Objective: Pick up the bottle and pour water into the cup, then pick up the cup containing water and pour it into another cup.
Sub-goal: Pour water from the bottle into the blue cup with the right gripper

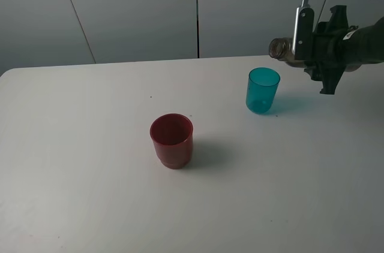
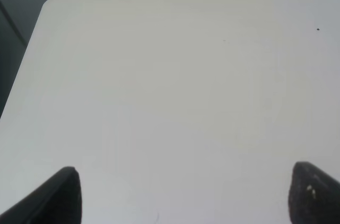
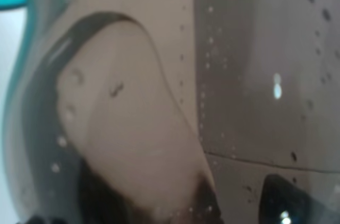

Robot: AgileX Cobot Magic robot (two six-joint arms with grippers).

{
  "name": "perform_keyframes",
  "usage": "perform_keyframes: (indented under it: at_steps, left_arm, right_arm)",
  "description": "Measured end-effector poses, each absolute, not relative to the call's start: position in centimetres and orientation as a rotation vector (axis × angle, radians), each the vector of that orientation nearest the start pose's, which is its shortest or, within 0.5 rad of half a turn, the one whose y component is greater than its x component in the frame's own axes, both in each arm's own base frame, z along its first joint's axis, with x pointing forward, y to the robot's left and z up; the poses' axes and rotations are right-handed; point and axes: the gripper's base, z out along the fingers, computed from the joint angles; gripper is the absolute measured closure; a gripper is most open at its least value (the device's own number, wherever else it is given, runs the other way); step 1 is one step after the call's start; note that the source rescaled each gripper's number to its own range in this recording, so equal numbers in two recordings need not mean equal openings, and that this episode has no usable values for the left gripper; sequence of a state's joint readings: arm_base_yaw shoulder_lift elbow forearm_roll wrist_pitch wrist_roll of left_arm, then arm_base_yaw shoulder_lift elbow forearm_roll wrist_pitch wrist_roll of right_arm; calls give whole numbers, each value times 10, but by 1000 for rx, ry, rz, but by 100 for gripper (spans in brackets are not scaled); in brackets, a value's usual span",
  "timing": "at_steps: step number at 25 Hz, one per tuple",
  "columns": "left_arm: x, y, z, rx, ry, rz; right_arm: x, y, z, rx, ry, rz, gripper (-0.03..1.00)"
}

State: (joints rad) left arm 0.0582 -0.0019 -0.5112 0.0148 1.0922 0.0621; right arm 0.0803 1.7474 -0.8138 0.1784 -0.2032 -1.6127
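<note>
Tipping looked to be the step in hand: the bottle [image 1: 281,48] was held on its side, clamped by the right fingers [image 1: 316,55], with the open neck pointed toward the teal cup [image 1: 263,90] from just above its far-right rim. It was probably laid flat so water could be run into that cup, though the mouth didn't seem quite over the opening. The red cup [image 1: 171,140] was set well apart from the teal cup, nearer the camera and to its left, likely kept for the second pour. The left fingers [image 2: 59,198] were spread apart over bare surface [image 2: 175,86].

Hard bits: most of the bottle was hidden behind the arm, no stream could be made out, and the teal cup's water level couldn't be judged. The right wrist view was filled by blurry, droplet-speckled plastic.
</note>
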Motion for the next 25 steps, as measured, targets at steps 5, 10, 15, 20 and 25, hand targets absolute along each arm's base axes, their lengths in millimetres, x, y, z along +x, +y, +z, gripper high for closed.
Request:
perform_keyframes:
  at_steps: [5,10,15,20,25]
  left_arm:
    - [-8,1,278,3,2064,92]
    - [-8,1,278,3,2064,92]
    - [-8,1,278,3,2064,92]
    - [-8,1,278,3,2064,92]
    - [-8,1,278,3,2064,92]
  right_arm:
    - [345,22,163,-1591,1700,-814,92]
    - [348,19,161,-1581,1690,-875,92]
    - [352,23,160,-1606,1610,-973,92]
    - [355,22,154,-1615,1590,-1024,92]
    - [358,20,154,-1582,1557,-1092,92]
